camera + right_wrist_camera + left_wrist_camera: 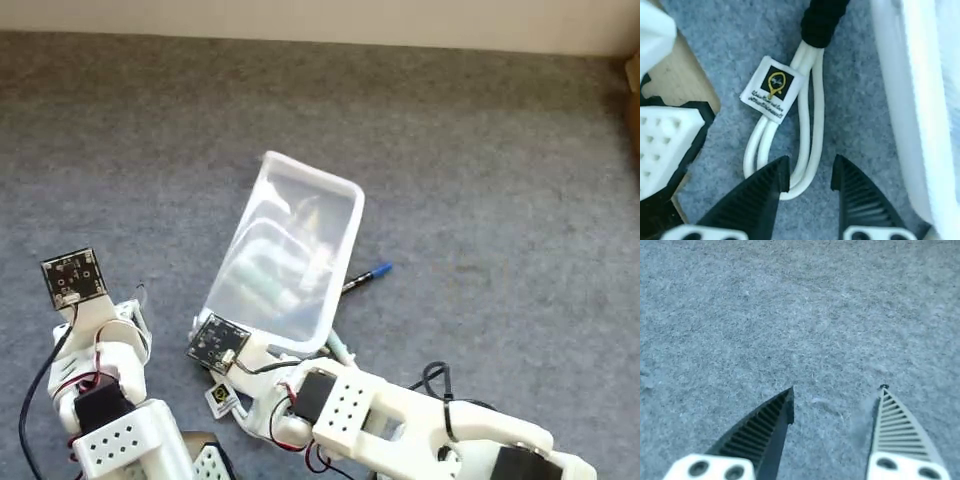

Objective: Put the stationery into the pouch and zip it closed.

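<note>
Right end effector (811, 160) sits released at the pouch's (285, 250) near corner, the white cord loop (807, 115) lying between its tips. Pouch lies mid-table (500, 150), blue pen (368, 276) just beside it. Left end effector (836, 389) hangs released over bare table.

A grey carpeted table (480, 140) bears a clear pouch (288, 250) and pen (366, 277).

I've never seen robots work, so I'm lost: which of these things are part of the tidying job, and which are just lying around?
Part of the job:
pouch with things inside
blue-capped pen beside it
white cord loop, likely the zip pull, at the open right gripper

Just there:
grey mat
label on the cord
left gripper, open over bare mat
</note>
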